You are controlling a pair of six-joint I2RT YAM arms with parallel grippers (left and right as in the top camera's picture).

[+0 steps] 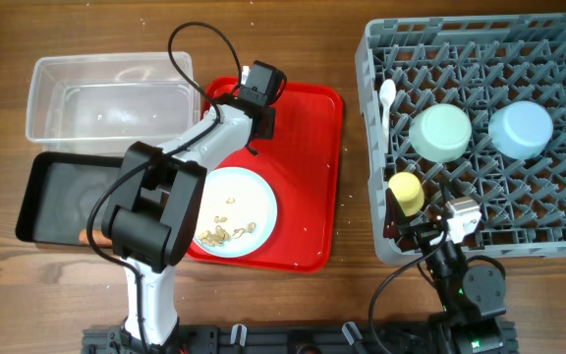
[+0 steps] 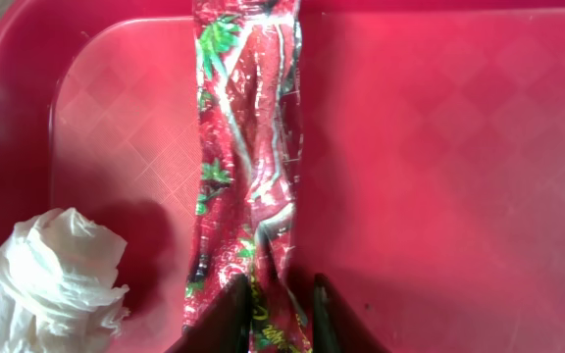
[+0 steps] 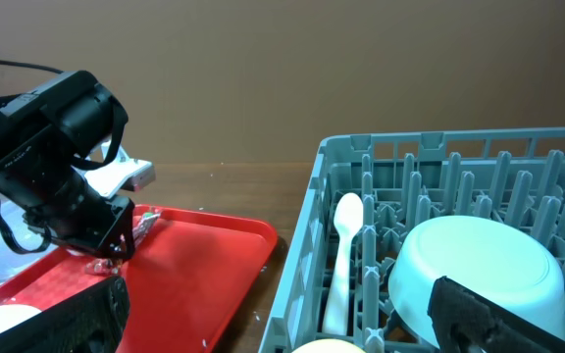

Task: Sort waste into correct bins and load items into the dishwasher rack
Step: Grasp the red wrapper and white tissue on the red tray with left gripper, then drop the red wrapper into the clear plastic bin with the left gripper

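My left gripper (image 2: 278, 316) is down on the red serving tray (image 1: 308, 147), its jaws closed on the near end of the red candy wrapper (image 2: 248, 147), which lies flat. The crumpled white paper ball (image 2: 47, 284) sits just to its left. A pale blue plate (image 1: 254, 192) with beige crumbs (image 1: 226, 232) is on the tray's front. The grey dishwasher rack (image 1: 480, 39) holds the mint green bowl (image 1: 440, 133), pale blue bowl (image 1: 521, 130), white spoon (image 1: 387, 96) and yellow cup (image 1: 407, 192). My right gripper (image 3: 282, 319) is open and empty above the yellow cup.
The clear tub (image 1: 106, 98) stands at the back left with the black tray (image 1: 57, 197) in front of it. A small orange bit (image 1: 87, 237) shows at the black tray's front edge beside my left arm. Bare wood lies between the red tray and the rack.
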